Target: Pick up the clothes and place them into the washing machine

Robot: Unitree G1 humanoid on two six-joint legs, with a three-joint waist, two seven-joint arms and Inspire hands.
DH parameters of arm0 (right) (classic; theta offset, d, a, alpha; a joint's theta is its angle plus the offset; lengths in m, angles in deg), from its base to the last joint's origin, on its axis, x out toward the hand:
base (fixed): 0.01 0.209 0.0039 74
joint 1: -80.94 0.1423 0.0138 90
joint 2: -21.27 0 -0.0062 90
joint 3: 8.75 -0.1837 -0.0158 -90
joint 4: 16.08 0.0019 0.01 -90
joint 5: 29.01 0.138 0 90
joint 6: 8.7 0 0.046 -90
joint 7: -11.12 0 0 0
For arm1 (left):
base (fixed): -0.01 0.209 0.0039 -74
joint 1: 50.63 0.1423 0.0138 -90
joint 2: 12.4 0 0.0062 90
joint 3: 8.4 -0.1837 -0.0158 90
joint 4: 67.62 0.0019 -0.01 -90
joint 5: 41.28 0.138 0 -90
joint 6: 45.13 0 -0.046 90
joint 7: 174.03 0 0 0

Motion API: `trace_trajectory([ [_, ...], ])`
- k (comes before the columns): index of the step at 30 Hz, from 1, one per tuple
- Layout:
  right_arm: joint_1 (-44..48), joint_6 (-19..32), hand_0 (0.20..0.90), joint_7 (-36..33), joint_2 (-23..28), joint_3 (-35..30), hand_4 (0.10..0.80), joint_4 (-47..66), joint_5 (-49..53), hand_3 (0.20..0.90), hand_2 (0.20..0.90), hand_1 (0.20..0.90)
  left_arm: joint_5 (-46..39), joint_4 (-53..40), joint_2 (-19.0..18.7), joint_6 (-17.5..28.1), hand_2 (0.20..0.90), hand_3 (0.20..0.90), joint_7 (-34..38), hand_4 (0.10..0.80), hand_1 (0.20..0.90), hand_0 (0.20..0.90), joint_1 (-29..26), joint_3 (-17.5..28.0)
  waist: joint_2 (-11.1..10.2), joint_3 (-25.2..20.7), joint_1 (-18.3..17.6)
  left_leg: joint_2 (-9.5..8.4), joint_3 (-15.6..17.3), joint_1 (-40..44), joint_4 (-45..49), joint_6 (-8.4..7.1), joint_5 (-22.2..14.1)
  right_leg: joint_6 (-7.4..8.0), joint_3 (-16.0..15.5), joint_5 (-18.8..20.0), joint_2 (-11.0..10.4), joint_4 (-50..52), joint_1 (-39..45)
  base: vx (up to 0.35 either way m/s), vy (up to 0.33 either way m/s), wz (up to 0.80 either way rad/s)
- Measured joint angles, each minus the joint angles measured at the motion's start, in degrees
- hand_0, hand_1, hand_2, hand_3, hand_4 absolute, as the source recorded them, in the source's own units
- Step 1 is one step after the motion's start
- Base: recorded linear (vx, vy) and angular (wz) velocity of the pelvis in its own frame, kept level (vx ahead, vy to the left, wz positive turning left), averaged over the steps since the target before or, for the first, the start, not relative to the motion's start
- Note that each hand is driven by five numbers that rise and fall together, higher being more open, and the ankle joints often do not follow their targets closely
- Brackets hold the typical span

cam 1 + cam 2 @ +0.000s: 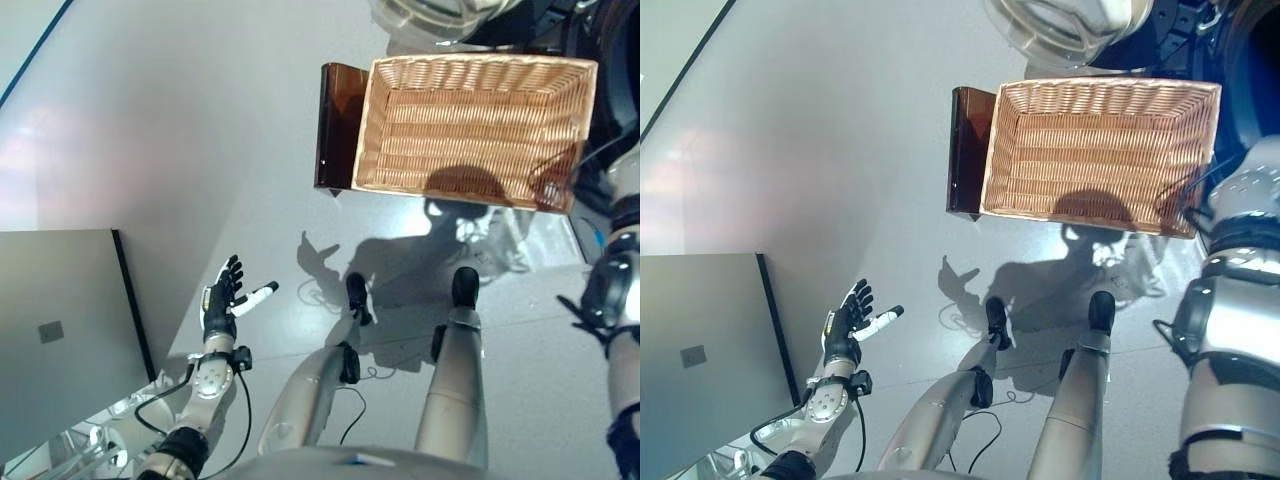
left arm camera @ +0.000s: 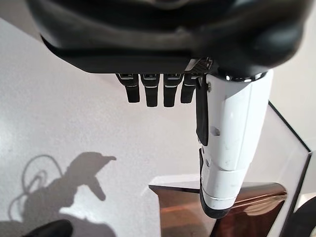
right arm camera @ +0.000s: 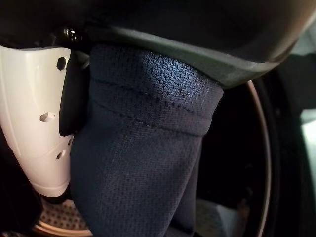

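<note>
Basket [image 1: 470, 125] empty on floor, beside brown stand [image 1: 335, 125]; left hand [image 1: 222, 300] spread, holding nothing. Right wrist view: dark blue cloth [image 3: 143, 163] pinched against white thumb of right hand [image 3: 39, 118], hanging lengthwise just before washer drum opening [image 3: 237, 163].

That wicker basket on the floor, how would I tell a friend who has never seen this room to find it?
Start at the washing machine's round door at the far edge of the grey floor. Just in front of it sits the wicker basket, rectangular and empty, beside a dark brown panel. It is the only pale, woven thing among smooth, shiny surfaces.
</note>
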Motion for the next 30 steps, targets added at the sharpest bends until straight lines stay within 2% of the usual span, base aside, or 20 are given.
trace_trajectory([
  [3,0.6,-0.8,0.900,1.0,1.1,3.1,0.800,-0.5,-0.9,0.900,0.900,0.900,-0.1,-0.5,0.0,0.0,0.900,0.900,0.0,0.800,0.900,0.900,0.0,0.0,0.0,0.1,-0.1,-0.35,-0.1,-0.1,-0.5,-0.02,0.1,0.16,0.5,-0.1,0.2,0.3,-0.8,-0.001,-0.029,-0.03],
  [22,0.4,-1.8,0.900,5.5,0.3,0.4,0.800,-1.8,-0.1,0.900,0.900,0.900,-4.2,-1.0,0.1,0.7,0.900,0.900,-2.8,0.800,0.900,0.900,0.0,-0.1,-0.1,0.2,-0.4,-0.36,-0.3,1.4,-1.5,-0.05,0.4,0.34,0.5,-0.3,0.3,0.2,0.4,0.000,0.000,0.00],
  [26,-0.9,-2.1,0.900,7.8,-2.1,0.2,0.800,-2.0,0.6,0.900,0.900,0.900,-4.8,0.1,0.1,0.7,0.900,0.900,-3.2,0.800,0.900,0.900,0.0,-0.4,-0.2,0.3,-1.0,-0.10,-0.4,2.6,-1.5,-0.06,0.4,0.33,0.4,-0.3,0.6,-0.2,1.8,-0.011,0.001,-0.04],
  [30,-4.0,-2.0,0.900,8.8,-8.3,0.2,0.800,-3.2,0.4,0.900,0.900,0.900,-5.6,1.2,0.1,0.7,0.900,0.900,-3.9,0.800,0.900,0.900,0.0,-0.4,-0.5,0.4,-2.5,0.53,-0.6,4.4,-1.5,-0.21,0.3,0.31,0.0,-0.3,1.1,-1.0,4.2,-0.012,0.003,-0.05],
])
